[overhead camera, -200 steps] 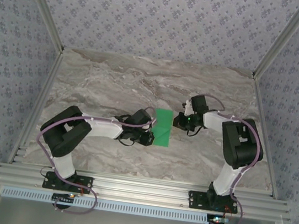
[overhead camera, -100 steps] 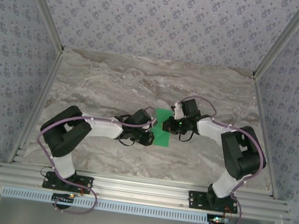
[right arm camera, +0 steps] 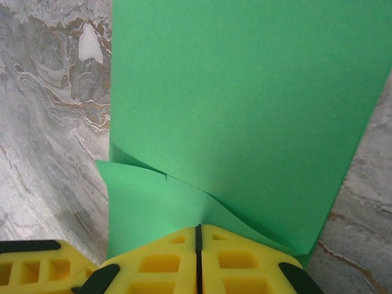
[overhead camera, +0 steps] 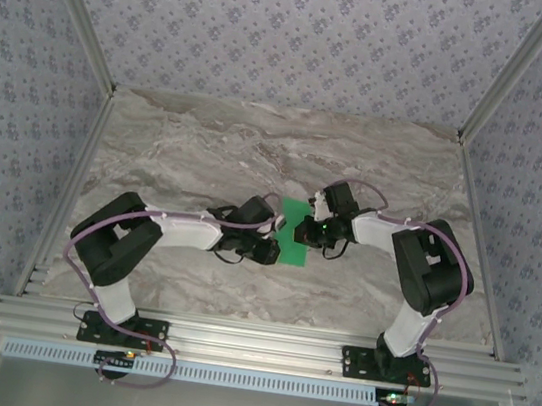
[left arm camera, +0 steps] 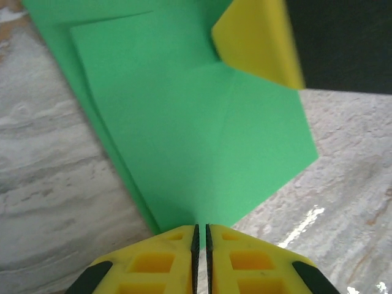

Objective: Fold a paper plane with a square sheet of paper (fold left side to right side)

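Note:
The square sheet of paper (overhead camera: 290, 249) is bright green and lies part-folded at the table's middle. In the left wrist view the paper (left arm camera: 202, 122) shows creases and an overlapping layer. My left gripper (overhead camera: 273, 251) is slightly open, and its tips (left arm camera: 200, 228) rest on the sheet's near-left corner. My right gripper (overhead camera: 305, 233) has come in from the right over the sheet; one of its yellow fingers (left arm camera: 260, 43) sits on the paper. It is shut (right arm camera: 198, 228) at the foot of a raised flap (right arm camera: 245, 92) that curls above a lower layer (right arm camera: 141, 208).
The marble table (overhead camera: 209, 144) stretches bare behind and to both sides of the paper. Metal frame rails (overhead camera: 252, 340) run along the near edge, with patterned walls around the other sides. Both arm bases stand at the near edge.
My right gripper moved left from beside the paper's right edge onto the sheet, and less green now shows from above. The left gripper stayed put on the left corner.

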